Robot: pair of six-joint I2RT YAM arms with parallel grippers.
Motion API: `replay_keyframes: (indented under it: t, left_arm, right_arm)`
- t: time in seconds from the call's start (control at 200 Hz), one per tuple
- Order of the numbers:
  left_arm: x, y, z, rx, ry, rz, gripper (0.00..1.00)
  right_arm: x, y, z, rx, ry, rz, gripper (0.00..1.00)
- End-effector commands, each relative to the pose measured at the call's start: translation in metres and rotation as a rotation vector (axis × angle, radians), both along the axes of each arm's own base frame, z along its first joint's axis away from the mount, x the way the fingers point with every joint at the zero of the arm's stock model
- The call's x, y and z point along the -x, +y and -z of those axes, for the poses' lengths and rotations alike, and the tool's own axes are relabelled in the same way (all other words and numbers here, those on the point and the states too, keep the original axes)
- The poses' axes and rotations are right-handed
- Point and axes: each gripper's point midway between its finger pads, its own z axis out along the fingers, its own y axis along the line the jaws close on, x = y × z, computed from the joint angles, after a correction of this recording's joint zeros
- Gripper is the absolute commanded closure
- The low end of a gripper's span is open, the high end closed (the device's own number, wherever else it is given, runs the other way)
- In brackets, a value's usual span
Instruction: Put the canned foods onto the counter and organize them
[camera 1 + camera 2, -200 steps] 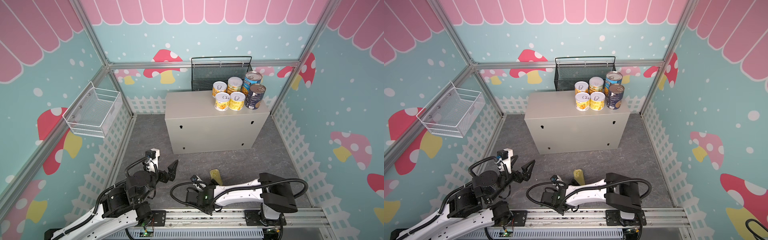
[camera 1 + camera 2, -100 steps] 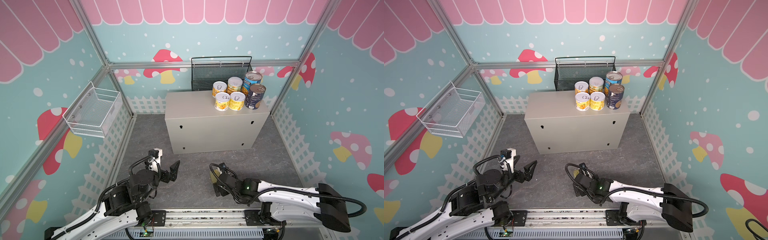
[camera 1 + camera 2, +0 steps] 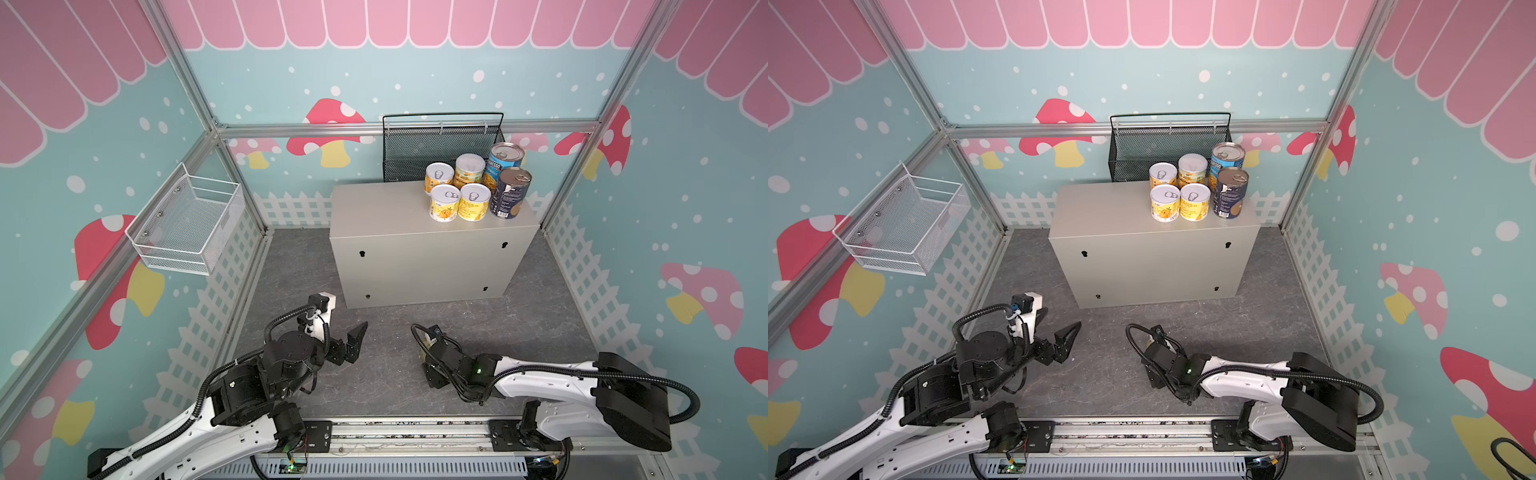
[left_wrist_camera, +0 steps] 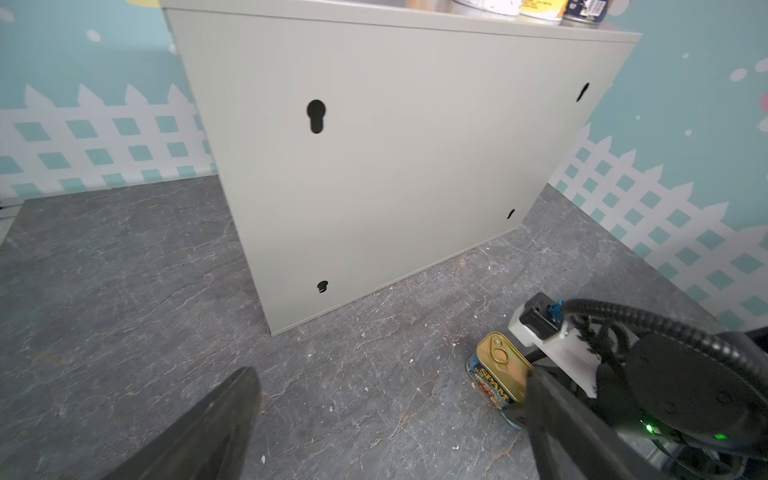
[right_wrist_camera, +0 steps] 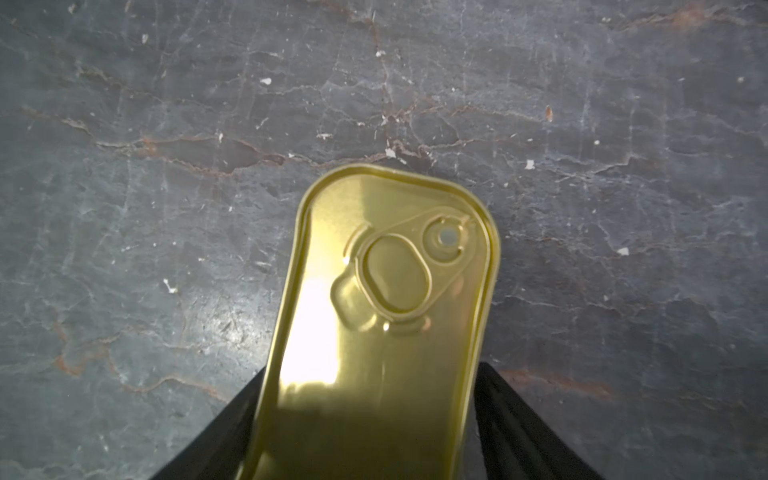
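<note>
Six tins cluster at the counter's right end; the left gripper gapes and, low over the floor, the right gripper covers a gold tin.

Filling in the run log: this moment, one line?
left gripper: open, empty | right gripper: closing on SPAM tin, on floor | counter: six cans

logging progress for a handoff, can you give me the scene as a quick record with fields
on counter: four yellow tins, two blue tins, grouped at its right end
on floor: SPAM tin, gold top up, before the counter
right jaws: closing on the SPAM tin's sides
left jaws: open, empty
not yet placed: SPAM tin
</note>
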Motion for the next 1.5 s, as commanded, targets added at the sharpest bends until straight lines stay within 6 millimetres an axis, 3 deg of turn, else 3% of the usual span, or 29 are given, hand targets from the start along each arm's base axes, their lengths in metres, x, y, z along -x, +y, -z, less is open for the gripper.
replay_keyframes:
  t: [0.0, 0.195, 0.47, 0.745, 0.871, 1.006, 1.206, 1.411, 1.496]
  left_arm:
    - [0.015, -0.020, -0.004, -0.041, 0.019, 0.156, 0.01]
    - [0.033, -0.040, -0.014, -0.063, 0.027, 0.326, 0.01]
    - [0.078, -0.066, -0.019, -0.082, 0.069, 0.645, 0.00]
    - [0.112, -0.078, -0.020, -0.130, 0.158, 0.874, 0.01]
    - [0.128, -0.080, -0.025, -0.104, 0.192, 0.959, 0.00]
    - [0.136, -0.086, -0.021, -0.107, 0.264, 1.015, 0.01]
    - [0.142, -0.094, -0.022, -0.111, 0.308, 1.079, 0.03]
    - [0.140, -0.103, -0.012, -0.145, 0.368, 1.098, 0.13]
    - [0.140, -0.106, -0.010, -0.149, 0.382, 1.104, 0.12]
  right_arm:
    - [-0.007, 0.009, -0.008, -0.012, -0.082, -0.083, 0.41]
    - [0.012, 0.032, -0.041, -0.120, -0.142, -0.332, 0.51]
    - [0.070, 0.063, -0.135, -0.423, -0.196, -0.725, 0.52]
    - [0.134, 0.064, -0.211, -0.607, -0.082, -1.032, 0.54]
    - [0.141, 0.058, -0.236, -0.628, -0.106, -1.074, 0.54]
    - [0.147, 0.059, -0.251, -0.635, -0.102, -1.115, 0.54]
    - [0.145, 0.062, -0.249, -0.603, -0.095, -1.129, 0.54]
    - [0.145, 0.064, -0.250, -0.599, -0.097, -1.142, 0.54]
    - [0.146, 0.064, -0.250, -0.602, -0.095, -1.150, 0.54]
